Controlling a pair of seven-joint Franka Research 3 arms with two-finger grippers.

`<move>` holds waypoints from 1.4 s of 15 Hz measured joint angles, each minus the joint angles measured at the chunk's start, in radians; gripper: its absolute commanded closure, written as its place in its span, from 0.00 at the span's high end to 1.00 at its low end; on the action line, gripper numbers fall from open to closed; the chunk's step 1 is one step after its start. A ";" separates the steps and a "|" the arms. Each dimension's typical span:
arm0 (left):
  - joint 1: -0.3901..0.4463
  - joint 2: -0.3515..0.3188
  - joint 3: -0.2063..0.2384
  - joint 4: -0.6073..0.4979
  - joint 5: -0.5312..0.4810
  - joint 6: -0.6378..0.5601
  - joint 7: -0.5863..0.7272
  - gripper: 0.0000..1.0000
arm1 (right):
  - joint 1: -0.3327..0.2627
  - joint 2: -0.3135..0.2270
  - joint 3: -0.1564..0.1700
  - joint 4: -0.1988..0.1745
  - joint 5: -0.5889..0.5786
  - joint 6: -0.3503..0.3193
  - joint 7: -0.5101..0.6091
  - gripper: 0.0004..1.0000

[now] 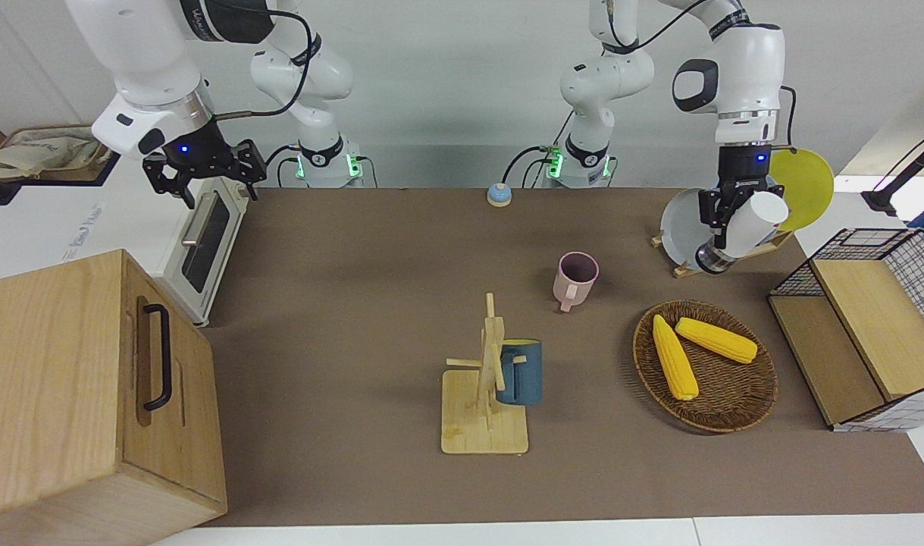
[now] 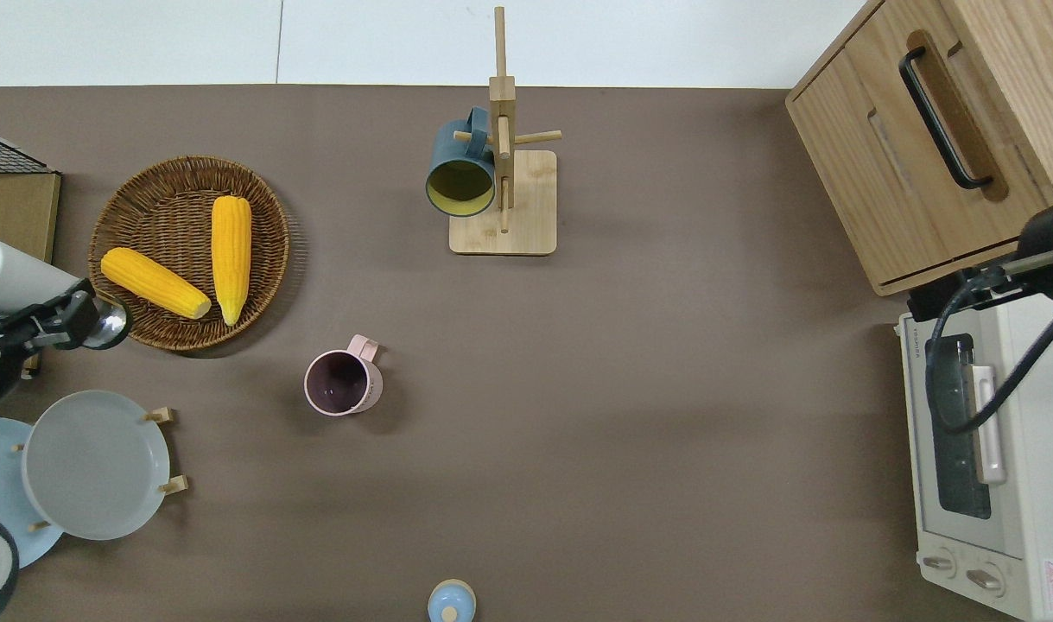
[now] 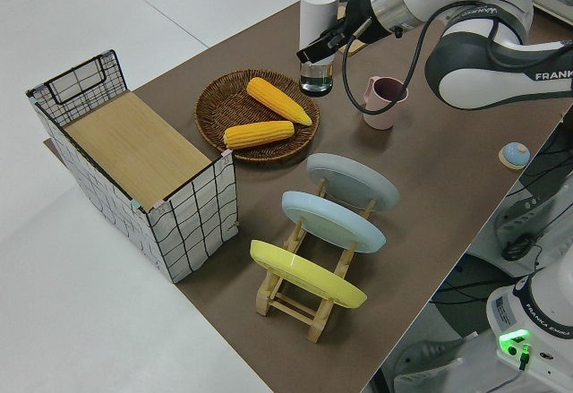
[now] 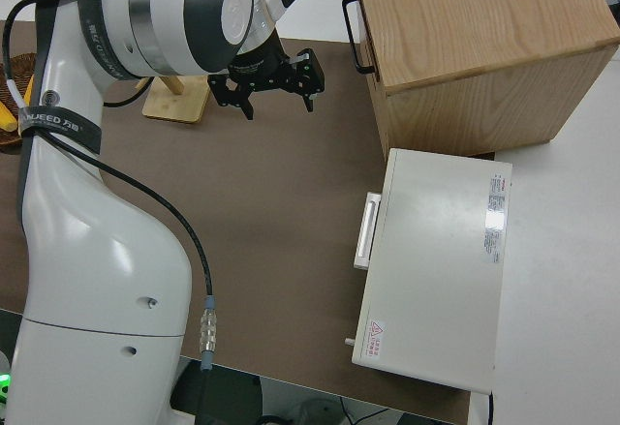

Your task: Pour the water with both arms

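- Your left gripper [image 1: 723, 216] is clamped on a white bottle [image 1: 746, 227], held off the table and tilted, its metal end lower. In the overhead view it hangs at the left arm's end of the table, between the basket [image 2: 267, 259] and the plate rack [image 3: 304, 299].
- Your right gripper [image 1: 204, 178] is up by the toaster oven [image 1: 204, 243], fingers spread wide, holding nothing.
- Progress, as I read it: bottle pickup is done; no cup is in hand and no pouring has begun. Left to do: the right arm needs a cup, then bring bottle and cup together and pour.
- Pink mug [image 2: 343, 382]: upright on the table, nearer the robots than the basket, well apart from both grippers. Interior looks dark; you can't tell if there's any water.
- Blue mug [image 2: 462, 168]: hung on the mug tree [image 2: 502, 173], mouth sideways, nothing in it.
- Basket: two corn cobs [image 2: 231, 255] lying side by side.
- Wire crate [image 3: 134, 156]: only a wooden panel on top shows.
- Rack holds three plates on edge.
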 measured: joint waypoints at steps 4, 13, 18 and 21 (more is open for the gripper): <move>0.063 0.078 0.001 0.175 0.002 -0.129 0.036 0.00 | 0.000 0.000 0.000 0.000 0.000 0.000 0.000 0.99; 0.212 0.273 0.009 0.481 0.017 -0.280 0.253 0.00 | 0.000 0.000 0.000 0.000 0.000 0.000 0.000 0.99; 0.288 0.397 0.019 0.597 -0.033 -0.279 0.417 0.00 | 0.000 0.000 0.000 0.000 0.000 0.000 0.000 0.99; 0.298 0.453 0.047 0.649 -0.124 -0.280 0.531 0.00 | 0.000 0.000 0.000 0.000 0.000 0.000 0.000 0.99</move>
